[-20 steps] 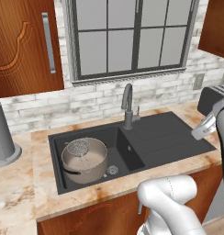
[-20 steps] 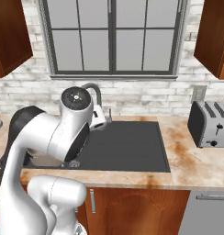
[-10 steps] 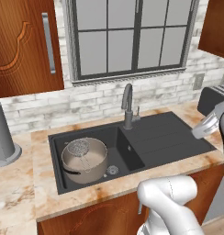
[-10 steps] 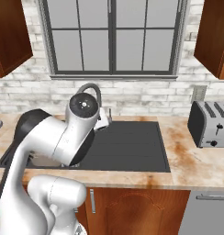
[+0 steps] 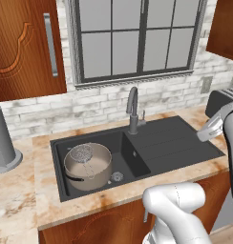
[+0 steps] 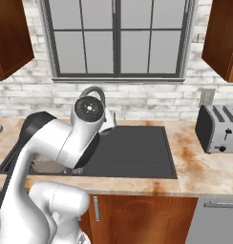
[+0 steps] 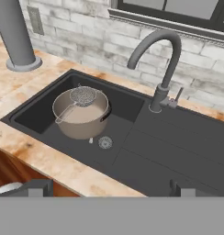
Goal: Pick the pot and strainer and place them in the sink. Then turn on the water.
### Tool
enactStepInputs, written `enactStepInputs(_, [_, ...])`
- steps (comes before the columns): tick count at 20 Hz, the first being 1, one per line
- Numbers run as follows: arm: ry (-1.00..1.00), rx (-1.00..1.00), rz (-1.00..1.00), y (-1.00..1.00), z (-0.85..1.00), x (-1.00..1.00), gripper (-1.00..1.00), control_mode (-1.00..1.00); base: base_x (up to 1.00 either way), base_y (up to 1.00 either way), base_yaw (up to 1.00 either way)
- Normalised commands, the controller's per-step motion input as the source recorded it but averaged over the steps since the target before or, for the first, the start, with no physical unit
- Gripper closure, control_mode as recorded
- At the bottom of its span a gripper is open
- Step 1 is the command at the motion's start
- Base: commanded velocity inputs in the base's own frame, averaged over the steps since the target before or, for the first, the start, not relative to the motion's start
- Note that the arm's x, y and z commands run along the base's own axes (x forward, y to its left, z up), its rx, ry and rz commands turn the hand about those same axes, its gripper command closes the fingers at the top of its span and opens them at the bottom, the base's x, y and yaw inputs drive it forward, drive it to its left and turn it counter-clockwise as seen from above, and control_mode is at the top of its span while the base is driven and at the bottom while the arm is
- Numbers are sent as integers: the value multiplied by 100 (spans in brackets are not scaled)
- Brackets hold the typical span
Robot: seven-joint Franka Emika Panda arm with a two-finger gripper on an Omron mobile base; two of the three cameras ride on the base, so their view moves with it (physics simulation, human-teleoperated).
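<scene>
Since a second ago, the arm's big round joint has swung rightward in the right base view, from in front of the tap's left side to just before its arch; pot, strainer and sink lie as they did.

Now the pot (image 5: 88,167) sits inside the left basin of the sink (image 5: 185,147), upright, near the round drain (image 5: 117,177). One black side handle shows on its near rim. The strainer (image 5: 81,154) rests across the pot's top, its mesh bowl at the far left part of the rim and its thin wire handle running over the opening toward the near side. In the hand view the pot (image 7: 81,113) and strainer (image 7: 82,96) appear the same way, with the drain (image 7: 105,142) just beside the pot's base.

The tap (image 5: 132,108) stands at the back of the sink between basin and draining board, its spout curved toward the basin. No stream comes from it.

The claw (image 7: 112,189) hangs above the near edge of the sink, released, jaws spread wide and gripping nothing; its tips show at the bottom of the hand view, though they are half cut off there.

A tall grey canister (image 5: 3,141) stands on the surface (image 5: 23,190) left of the sink. A toaster (image 6: 217,127) stands on the right.
</scene>
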Motion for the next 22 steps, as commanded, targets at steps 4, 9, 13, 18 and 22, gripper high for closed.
enactStepInputs(4, [-23, 0, 0, -3, -11, 1, -100, -100, 0, 0, 0])
enactStepInputs(9, [-18, 0, 0, -1, -4, 13, -100, -100, 0, 0, 0])
enactStepInputs(13, [-6, 0, 0, -1, 0, 27, -100, -100, 0, 0, 0])
enactStepInputs(18, [0, 0, 0, 0, 0, 40, -100, -100, 0, 0, 0])
enactStepInputs(22, [0, 0, 0, -15, 0, 42, -100, -100, 0, 0, 0])
